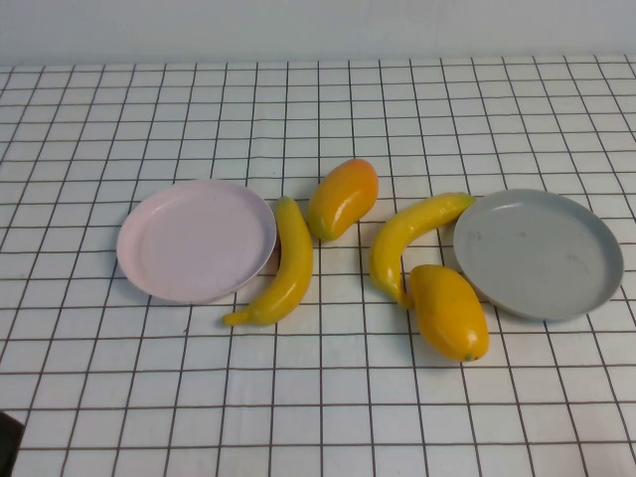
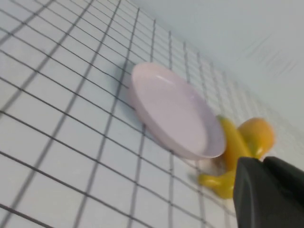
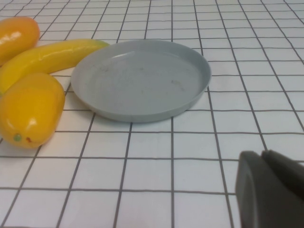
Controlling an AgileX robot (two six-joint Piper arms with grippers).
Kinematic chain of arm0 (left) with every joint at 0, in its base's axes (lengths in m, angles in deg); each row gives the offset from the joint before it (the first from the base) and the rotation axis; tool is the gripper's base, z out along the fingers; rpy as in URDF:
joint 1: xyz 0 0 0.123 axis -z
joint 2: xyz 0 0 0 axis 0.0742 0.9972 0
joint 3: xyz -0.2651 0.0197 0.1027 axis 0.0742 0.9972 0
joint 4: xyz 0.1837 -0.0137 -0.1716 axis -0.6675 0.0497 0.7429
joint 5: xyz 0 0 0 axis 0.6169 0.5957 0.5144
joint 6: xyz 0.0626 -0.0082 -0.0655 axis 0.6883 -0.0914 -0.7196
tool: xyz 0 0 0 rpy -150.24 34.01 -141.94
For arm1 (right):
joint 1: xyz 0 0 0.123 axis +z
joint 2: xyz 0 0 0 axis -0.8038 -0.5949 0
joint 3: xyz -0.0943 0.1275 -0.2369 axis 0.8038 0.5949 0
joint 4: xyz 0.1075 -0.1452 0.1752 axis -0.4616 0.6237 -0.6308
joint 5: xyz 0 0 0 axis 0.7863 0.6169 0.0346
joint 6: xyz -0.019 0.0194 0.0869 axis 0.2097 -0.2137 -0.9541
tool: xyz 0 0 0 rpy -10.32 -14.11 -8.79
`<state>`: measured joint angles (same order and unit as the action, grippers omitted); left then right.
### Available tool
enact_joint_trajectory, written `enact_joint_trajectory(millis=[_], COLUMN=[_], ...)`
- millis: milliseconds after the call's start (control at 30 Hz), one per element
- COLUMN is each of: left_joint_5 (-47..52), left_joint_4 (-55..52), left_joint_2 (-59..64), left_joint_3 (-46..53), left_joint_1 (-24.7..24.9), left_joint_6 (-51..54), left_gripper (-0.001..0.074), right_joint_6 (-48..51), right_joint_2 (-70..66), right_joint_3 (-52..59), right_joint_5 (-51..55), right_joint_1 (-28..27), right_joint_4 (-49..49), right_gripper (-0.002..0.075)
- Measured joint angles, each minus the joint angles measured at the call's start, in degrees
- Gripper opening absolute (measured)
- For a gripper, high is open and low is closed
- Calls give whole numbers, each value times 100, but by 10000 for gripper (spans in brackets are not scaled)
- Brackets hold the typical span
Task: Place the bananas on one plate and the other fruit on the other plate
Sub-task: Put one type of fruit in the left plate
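Two yellow bananas (image 1: 286,266) (image 1: 407,238) lie on the gridded cloth between the plates. Of the two orange-yellow fruits, one (image 1: 344,197) rests behind the bananas and the other (image 1: 450,311) in front, just short of the grey plate (image 1: 538,252). The pink plate (image 1: 196,240) sits on the left with nothing on it, and the grey plate is bare too. My left gripper (image 2: 262,160) is shut and holds nothing, hanging on the near side of the pink plate (image 2: 173,111) and the left banana (image 2: 228,161). My right gripper (image 3: 262,153) is shut and holds nothing, short of the grey plate (image 3: 142,78).
A white cloth with a black grid covers the whole table. A pale wall runs along its far edge. A dark part of the left arm (image 1: 8,437) shows at the near left corner in the high view.
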<state>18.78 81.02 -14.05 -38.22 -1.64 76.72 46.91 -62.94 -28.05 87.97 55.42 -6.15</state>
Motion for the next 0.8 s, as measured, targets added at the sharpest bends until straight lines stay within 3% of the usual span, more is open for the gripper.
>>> enact_joint_trajectory(millis=[133,467,667,800], left_joint_5=[-230,-862,335,1057], left_joint_4=[652,856,741,-67], left_joint_2=[0,0,60,473], left_joint_3=[0,0,-668,-1504], left_joint_1=[0,0,-10,-10], left_joint_6=[-213,-123,1062,1562], left_gripper=[-4,-4,-4,-4], right_joint_6=[0,0,0,0], right_joint_2=[0,0,0,0], right_joint_3=[0,0,0,0], right_joint_5=[0,0,0,0], right_joint_1=[0,0,0,0], right_joint_4=[0,0,0,0], right_gripper=[-16,-16,-16,-16])
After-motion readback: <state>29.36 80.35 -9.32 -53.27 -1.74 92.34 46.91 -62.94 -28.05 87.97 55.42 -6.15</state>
